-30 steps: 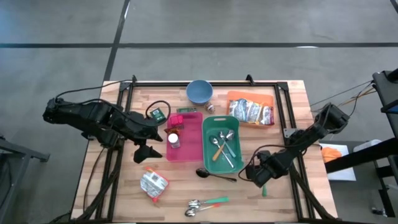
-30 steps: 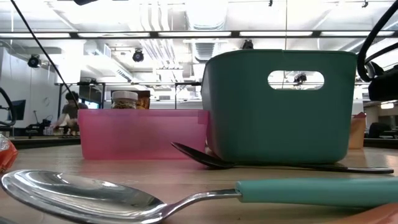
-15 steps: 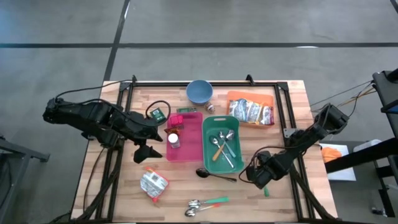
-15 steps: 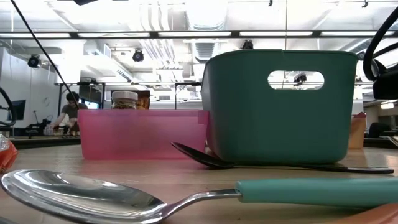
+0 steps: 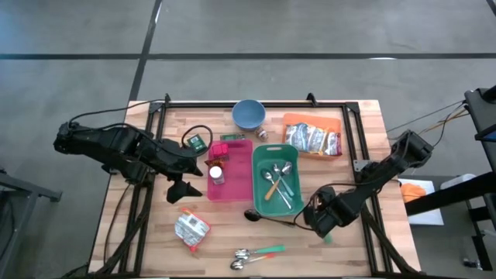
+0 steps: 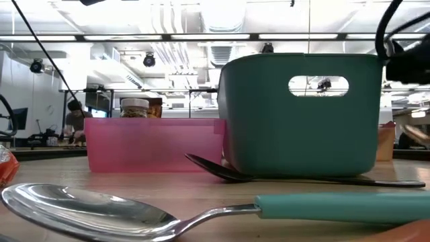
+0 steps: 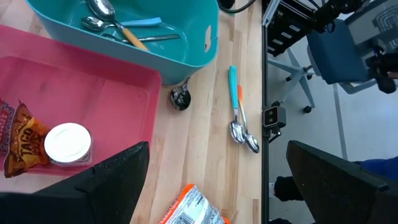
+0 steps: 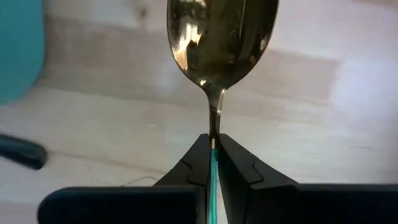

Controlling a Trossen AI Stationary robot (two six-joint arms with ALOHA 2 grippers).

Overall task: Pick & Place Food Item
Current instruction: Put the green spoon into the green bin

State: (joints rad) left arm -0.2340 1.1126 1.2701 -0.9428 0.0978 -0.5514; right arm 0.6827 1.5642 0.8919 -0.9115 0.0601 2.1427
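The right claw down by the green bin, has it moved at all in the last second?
Yes. The right claw, shut on a spoon, has crept slightly toward the teal bin in the high view.

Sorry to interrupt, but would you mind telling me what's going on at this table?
The right gripper has its jaws shut on a teal-handled spoon, near the teal bin that already holds cutlery. The left gripper waits open beside the pink bin, which holds a white-lidded jar. Three more spoons lie on the table.
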